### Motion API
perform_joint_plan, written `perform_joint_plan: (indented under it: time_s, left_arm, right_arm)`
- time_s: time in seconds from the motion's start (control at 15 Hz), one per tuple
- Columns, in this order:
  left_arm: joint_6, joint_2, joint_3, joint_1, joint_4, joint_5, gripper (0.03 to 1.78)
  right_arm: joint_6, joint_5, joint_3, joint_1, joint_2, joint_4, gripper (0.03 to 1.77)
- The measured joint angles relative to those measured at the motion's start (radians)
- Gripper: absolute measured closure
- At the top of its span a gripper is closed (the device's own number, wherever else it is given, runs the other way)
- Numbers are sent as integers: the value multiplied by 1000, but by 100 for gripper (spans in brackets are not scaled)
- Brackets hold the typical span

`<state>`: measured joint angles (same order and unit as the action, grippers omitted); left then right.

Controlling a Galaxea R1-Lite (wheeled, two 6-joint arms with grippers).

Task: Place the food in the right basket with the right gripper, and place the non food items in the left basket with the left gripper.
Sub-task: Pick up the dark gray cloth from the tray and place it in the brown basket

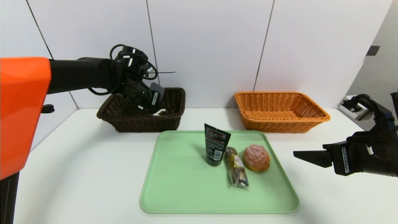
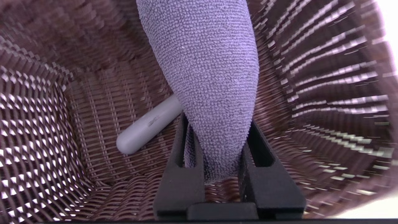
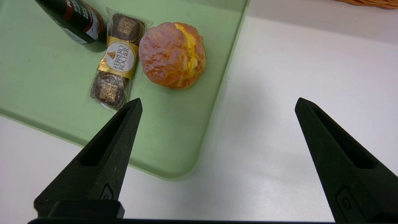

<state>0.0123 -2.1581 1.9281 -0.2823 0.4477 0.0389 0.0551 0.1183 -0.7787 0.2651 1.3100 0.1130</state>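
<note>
- The right gripper (image 1: 300, 154) hangs above the white table (image 1: 77, 174), off the right edge of the green tray (image 1: 174, 193). Its jaws stand wide apart and hold nothing; they point toward the tray.
- The green tray lies flat at the near middle of the table. It carries three items, grouped on its right half.
- The clear-wrapped snack (image 1: 236, 169) lies flat on the tray, lengthwise from near to far. A gold band marks its middle, with brown contents at either end.
- The round bun (image 1: 256, 158) sits just beside the snack, on the side toward the right gripper. Its top is pink and crackled; the right wrist view shows a yellow seam in its side (image 3: 172, 54).
- The black squeeze tube (image 1: 215, 144) stands upright on its cap, just beside the far end of the snack, on the other side from the bun. Its label side faces the camera.
- The orange basket (image 1: 281, 123) stands on the table beyond the tray's far right corner. No item shows inside it.
- The dark brown basket (image 1: 146, 123) stands beyond the tray's far left corner, well apart from the orange one.
- The left gripper (image 2: 217, 124) reaches down into the dark brown basket. Its jaws are clamped on one end of the rolled grey cloth (image 2: 208, 68), which extends onward from the fingertips.
- The peeler (image 2: 149, 124) lies on the floor of the dark brown basket. Its grey handle shows beside the cloth.
</note>
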Motion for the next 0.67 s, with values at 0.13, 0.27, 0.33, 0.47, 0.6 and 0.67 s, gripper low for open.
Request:
perform_joint_plan:
  time_s: [0.13,0.27,0.33,0.47,0.6,0.67]
  left_arm:
    - [0,-10,1,3,9,-1,114]
    - [-2,-13,3,3,11,-1,90]
    - [-1,-11,3,3,11,-2,80]
    - [-2,1,3,3,11,-8,65]
    - [-1,27,3,3,13,-10,52]
    - [-1,47,2,3,13,-10,47]
  right_arm:
    - [-1,0,0,0,0,0,10]
    - [0,1,0,0,0,0,10]
    - [-1,0,0,0,0,0,10]
    - [0,0,0,0,-1,0,10]
    - [0,1,4,0,-4,0,10]
    - [0,1,5,0,-5,0,10]
